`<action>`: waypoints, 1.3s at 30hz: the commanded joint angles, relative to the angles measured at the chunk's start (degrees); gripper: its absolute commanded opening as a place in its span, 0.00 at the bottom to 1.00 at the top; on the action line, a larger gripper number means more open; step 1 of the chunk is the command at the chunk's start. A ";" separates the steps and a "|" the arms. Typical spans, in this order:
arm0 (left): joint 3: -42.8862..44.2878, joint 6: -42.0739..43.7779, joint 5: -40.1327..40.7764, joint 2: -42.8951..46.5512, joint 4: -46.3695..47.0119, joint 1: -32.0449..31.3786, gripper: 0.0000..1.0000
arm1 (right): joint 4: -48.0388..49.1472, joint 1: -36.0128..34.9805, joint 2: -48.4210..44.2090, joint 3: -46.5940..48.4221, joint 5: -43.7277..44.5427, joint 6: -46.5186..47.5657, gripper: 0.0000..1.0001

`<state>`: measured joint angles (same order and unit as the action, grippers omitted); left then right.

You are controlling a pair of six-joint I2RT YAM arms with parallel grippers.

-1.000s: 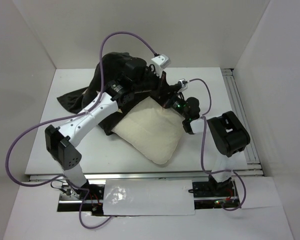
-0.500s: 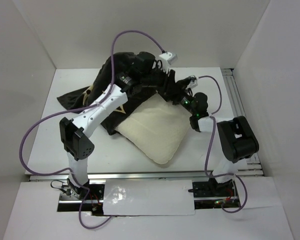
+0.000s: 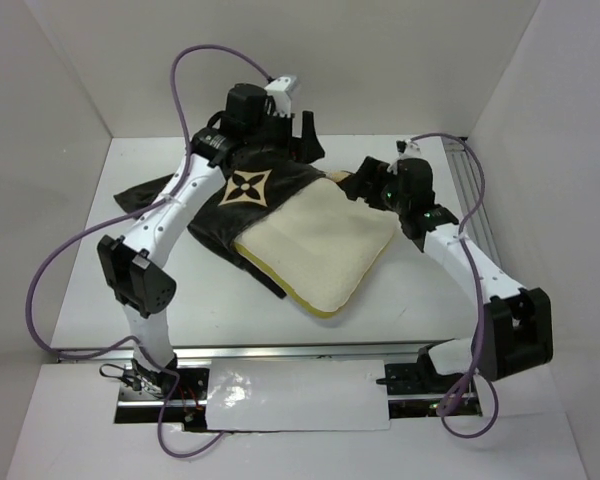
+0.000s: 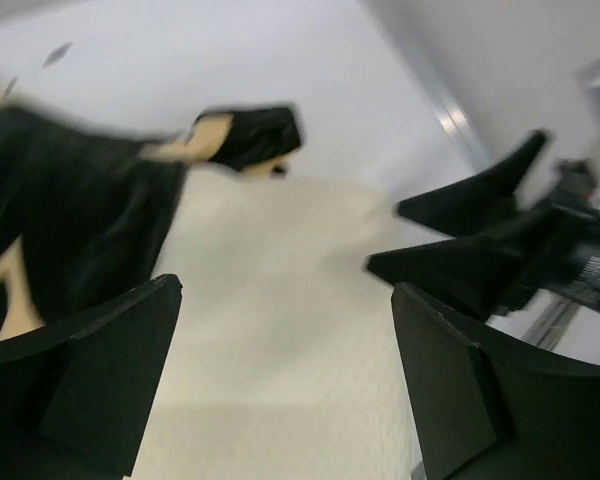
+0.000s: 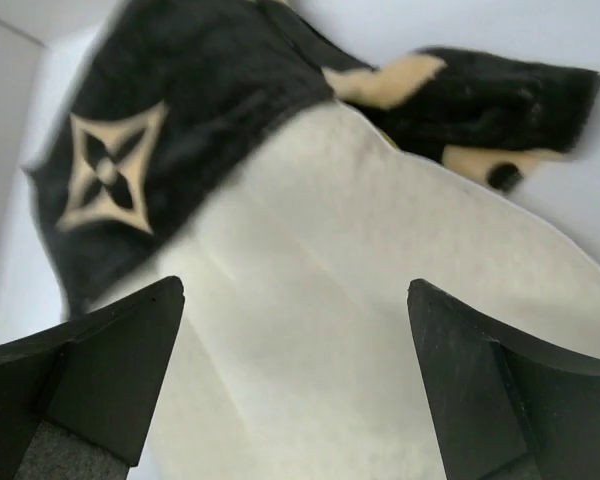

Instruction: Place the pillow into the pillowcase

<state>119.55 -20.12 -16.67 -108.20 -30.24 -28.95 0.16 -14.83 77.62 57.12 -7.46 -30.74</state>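
The pillow (image 3: 320, 245) lies flat on the table (image 3: 90, 300), just below and between the two sets of fingers, most of its cream face bare and its pale yellow edge showing at the near corner. The pillowcase (image 3: 245, 190) covers only the pillow's far left corner, directly beneath the left fingers (image 3: 305, 135), with one tan flower motif (image 3: 248, 188) facing up. A dark strip also peeks out under the pillow's left edge, so that corner appears to sit inside the mouth rather than merely under the cloth, though the opening itself is hidden. What has just changed is the hold: a second ago both arms were bunched together over the pillow's far end with the case gathered up in a dark heap, and now the fabric has dropped and spread flat while the arms have parted. The left fingers stand wide apart with nothing between them, hovering over the seam where dark plush meets cream. The right fingers (image 3: 365, 178) are equally spread and empty, off the pillow's far right corner beside a small curled flap of the case. For the task this reads as a let-go between pulls: the case has gained little ground, most of the pillow is uncovered, and a fresh grasp on the mouth's rim looks necessary.
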 commanded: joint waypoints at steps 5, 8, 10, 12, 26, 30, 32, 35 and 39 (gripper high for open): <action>-23.45 -10.45 20.78 21.96 -4.57 1.88 1.00 | -23.00 -19.94 1.20 11.16 7.87 25.72 1.00; -35.67 -15.99 23.52 30.12 -4.57 3.37 1.00 | -26.27 -31.37 8.05 13.37 15.00 29.59 1.00; -43.03 -20.46 24.83 33.65 -4.57 3.90 1.00 | -25.57 -37.43 13.22 13.97 22.30 31.61 1.00; -46.32 -23.11 24.84 37.86 -6.05 4.42 1.00 | -24.87 -39.92 16.58 14.77 24.94 32.67 1.00; -65.40 -26.99 23.53 48.53 -4.32 10.23 0.87 | -18.28 -37.38 25.55 7.83 21.45 32.06 1.00; -68.74 -24.36 21.07 46.42 1.39 10.93 0.77 | -18.80 -36.86 26.09 7.21 17.49 32.06 0.68; -71.19 -22.08 19.22 46.42 4.99 10.06 0.76 | -19.32 -36.85 25.39 7.21 16.09 32.06 0.42; -74.54 -20.40 20.45 46.42 12.82 6.55 0.74 | -18.10 -36.32 22.84 7.83 12.66 32.06 0.27; -75.69 -21.36 27.82 44.14 16.26 5.39 0.74 | -17.04 -36.32 20.47 9.05 9.58 31.53 0.01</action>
<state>43.99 -42.09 5.76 -62.85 -21.82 -23.05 -14.81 -51.03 100.25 66.63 7.16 1.43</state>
